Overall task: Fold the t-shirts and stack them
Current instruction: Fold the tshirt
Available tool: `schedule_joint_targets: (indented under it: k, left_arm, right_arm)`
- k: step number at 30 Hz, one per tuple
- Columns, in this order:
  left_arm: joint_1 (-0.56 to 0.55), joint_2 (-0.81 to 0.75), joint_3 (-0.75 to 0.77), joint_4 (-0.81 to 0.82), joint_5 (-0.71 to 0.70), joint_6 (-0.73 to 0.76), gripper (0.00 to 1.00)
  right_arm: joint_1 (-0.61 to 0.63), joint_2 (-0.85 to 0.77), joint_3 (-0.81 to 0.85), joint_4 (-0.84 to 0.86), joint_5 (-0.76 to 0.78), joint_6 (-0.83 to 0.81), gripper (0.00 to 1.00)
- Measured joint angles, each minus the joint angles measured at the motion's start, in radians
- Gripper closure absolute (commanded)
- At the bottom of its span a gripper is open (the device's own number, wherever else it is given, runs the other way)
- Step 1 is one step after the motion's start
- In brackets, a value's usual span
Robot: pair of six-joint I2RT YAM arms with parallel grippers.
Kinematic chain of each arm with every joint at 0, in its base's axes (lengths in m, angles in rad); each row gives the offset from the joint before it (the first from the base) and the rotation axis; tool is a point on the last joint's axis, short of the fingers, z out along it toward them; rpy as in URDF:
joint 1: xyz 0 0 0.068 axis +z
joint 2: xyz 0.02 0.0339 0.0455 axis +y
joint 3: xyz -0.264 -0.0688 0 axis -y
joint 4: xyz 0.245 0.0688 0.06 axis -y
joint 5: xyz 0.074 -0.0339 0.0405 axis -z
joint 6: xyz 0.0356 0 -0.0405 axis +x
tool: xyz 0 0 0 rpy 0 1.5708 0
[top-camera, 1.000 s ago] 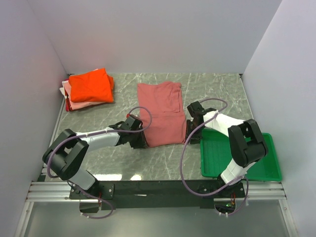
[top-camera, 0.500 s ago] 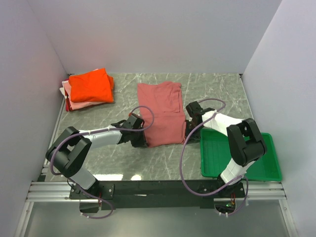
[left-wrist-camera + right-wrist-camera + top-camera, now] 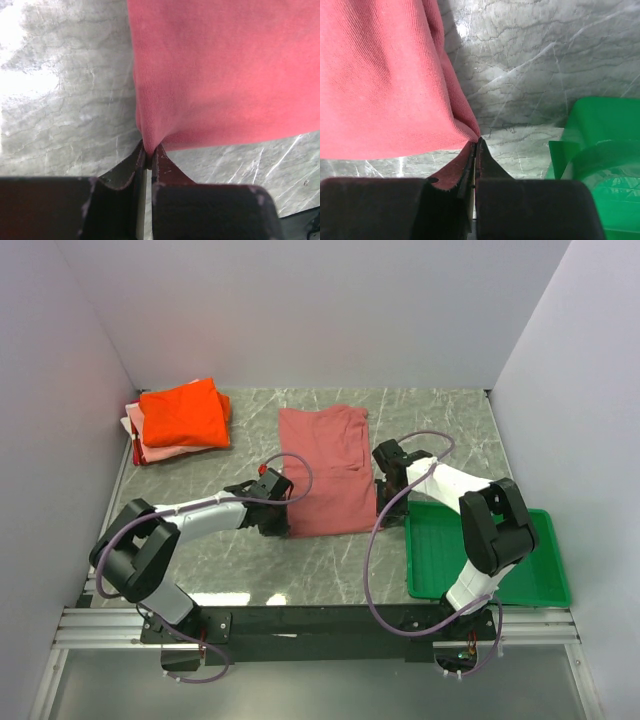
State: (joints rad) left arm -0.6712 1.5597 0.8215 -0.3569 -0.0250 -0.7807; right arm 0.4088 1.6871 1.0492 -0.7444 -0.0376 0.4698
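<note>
A large salmon t-shirt [image 3: 325, 470] lies partly folded on the marble table, filling the upper part of both wrist views [image 3: 225, 70] [image 3: 375, 80]. My left gripper [image 3: 288, 520] is at its near left corner, jaws shut on a pinch of the cloth [image 3: 149, 150]. At the shirt's right edge, my right gripper [image 3: 378, 480] is shut on a folded corner [image 3: 476, 142]. At the back left sits a stack of folded t-shirts: a bright orange one [image 3: 183, 412] on top, pale pink [image 3: 150, 452] under it.
A green plastic tray [image 3: 520, 560] sits at the near right, just beside the right arm, and its edge shows in the right wrist view [image 3: 600, 150]. White walls close the table on three sides.
Both grippers have closed on the salmon shirt's edges. The left gripper has shifted slightly left and the right one has barely moved, both pinching the cloth.
</note>
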Motion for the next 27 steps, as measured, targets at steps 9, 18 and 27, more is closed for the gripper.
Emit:
schedule_joint_targets:
  k: [9, 18, 27]
  left_arm:
    - [0.000, -0.039, -0.005, -0.024, 0.017, 0.010, 0.71]
    - [0.001, -0.073, -0.038, -0.053, 0.029, -0.016, 0.45]
    - [0.001, -0.126, -0.074, -0.042, 0.032, -0.039, 0.48]
  right_arm:
    - [0.001, -0.003, -0.018, 0.004, -0.064, -0.029, 0.76]
    - [0.001, -0.036, -0.104, 0.023, -0.116, -0.048, 0.68]
    - [0.001, -0.036, -0.113, 0.039, -0.119, -0.049, 0.67]
